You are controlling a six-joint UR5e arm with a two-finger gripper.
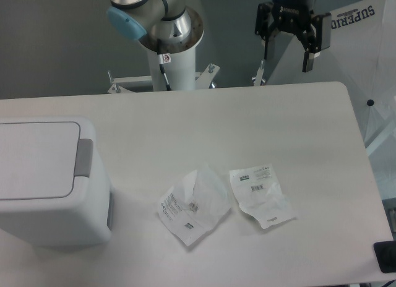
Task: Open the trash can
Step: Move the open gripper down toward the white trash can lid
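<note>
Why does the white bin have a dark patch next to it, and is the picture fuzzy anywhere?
In the camera view, the large white boxy plastic trash can throws a soft shadow onto the pale table at its right side, so light comes from above; the two crinkly clear plastic bags look slightly soft, and the black two-finger gripper is dim against the grey wall.

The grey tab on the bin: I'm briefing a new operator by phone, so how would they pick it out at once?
Find the big white trash can at the table's left edge. On its flat lid, the grey tab is a narrow upright strip on the edge facing the two plastic bags. It is the only grey part on the lid.
</note>
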